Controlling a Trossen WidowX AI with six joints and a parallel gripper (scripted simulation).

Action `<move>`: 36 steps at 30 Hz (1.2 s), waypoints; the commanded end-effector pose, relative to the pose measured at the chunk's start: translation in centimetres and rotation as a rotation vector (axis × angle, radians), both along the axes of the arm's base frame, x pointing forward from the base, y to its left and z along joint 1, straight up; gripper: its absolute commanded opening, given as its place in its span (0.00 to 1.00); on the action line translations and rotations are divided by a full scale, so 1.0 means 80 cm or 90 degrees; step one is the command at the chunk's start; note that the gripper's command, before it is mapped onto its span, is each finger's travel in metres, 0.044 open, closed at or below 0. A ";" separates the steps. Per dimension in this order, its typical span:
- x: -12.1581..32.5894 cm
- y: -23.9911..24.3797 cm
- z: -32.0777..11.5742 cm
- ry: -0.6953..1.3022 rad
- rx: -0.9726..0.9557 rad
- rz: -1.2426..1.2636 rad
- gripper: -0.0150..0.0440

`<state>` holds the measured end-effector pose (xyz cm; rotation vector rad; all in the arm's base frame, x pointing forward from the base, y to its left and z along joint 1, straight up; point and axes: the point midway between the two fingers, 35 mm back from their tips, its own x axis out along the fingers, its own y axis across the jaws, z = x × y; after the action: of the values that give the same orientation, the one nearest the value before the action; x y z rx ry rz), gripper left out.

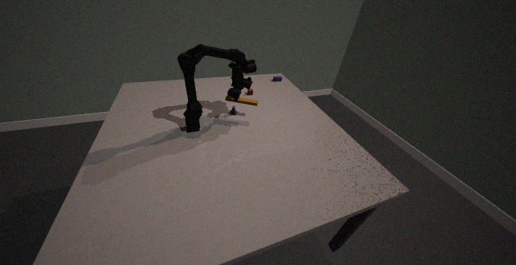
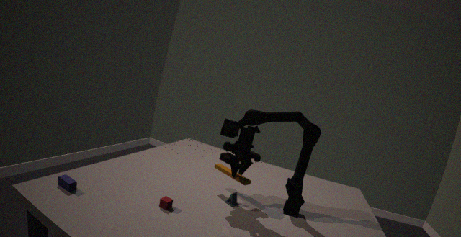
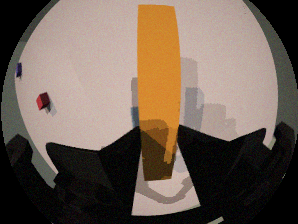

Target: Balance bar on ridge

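The orange bar (image 1: 248, 101) (image 2: 224, 169) (image 3: 159, 65) is held clear of the table, gripped nearer the end towards the arm's base. My gripper (image 1: 235, 98) (image 2: 237, 176) (image 3: 158, 129) is shut on it, with a finger on each long side; the longer part reaches out away from the base. The small dark blue-grey ridge (image 1: 233, 111) (image 2: 233, 199) stands on the table below the bar, with a gap between them. In the wrist view the bar hides most of what lies under it; a bluish patch shows at its left edge, and I cannot tell whether that is the ridge.
A red block (image 1: 250, 92) (image 2: 166, 203) (image 3: 43, 101) lies on the table (image 1: 210, 192) (image 2: 126, 179) to the left of the bar in the wrist view. A blue-purple block (image 1: 277, 79) (image 2: 67, 184) (image 3: 19, 70) lies farther off near the table's edge. Arm shadows fall around the ridge.
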<state>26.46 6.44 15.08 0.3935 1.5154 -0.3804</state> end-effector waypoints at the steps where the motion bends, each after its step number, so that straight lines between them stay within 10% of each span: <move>1: -0.013 0.013 0.000 0.001 0.002 0.004 0.25; 36: -0.050 0.053 -0.044 0.002 0.003 0.026 0.25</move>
<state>22.59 10.69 12.21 0.3654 1.5180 -0.3424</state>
